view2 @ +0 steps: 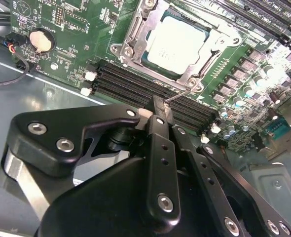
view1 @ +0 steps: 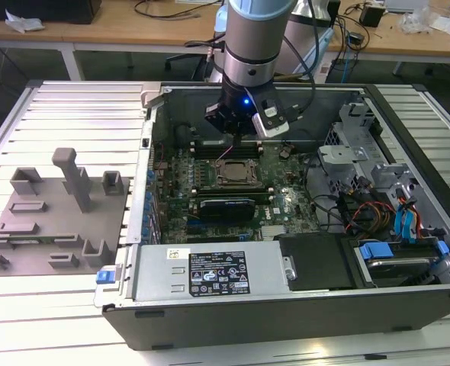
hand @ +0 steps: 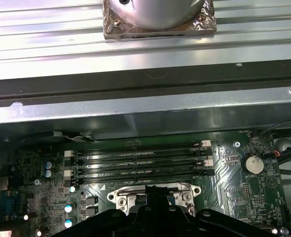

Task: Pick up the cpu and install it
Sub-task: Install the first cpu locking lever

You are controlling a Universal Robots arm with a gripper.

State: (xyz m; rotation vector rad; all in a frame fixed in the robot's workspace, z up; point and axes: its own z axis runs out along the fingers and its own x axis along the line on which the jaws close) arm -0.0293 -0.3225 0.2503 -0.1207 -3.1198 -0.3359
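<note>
Silvery cpu (view2: 176, 43) sits seated in the motherboard (view2: 76, 29) socket (view2: 135, 34).
The gripper (view2: 158, 106) hangs just above it, fingers pressed together, holding nothing.

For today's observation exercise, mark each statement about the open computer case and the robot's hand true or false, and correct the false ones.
1. The cpu lies in the motherboard socket. True.
2. The hand holds the cpu in the air. False: in the second wrist view the chip sits in the socket, apart from the hand.
3. The grey tray lies outside the case, on the exterior view's left. True.
4. The hand hovers over the grey tray. False: it is over the motherboard, inside the case.
5. A round coin battery sits on the motherboard. True.
</note>
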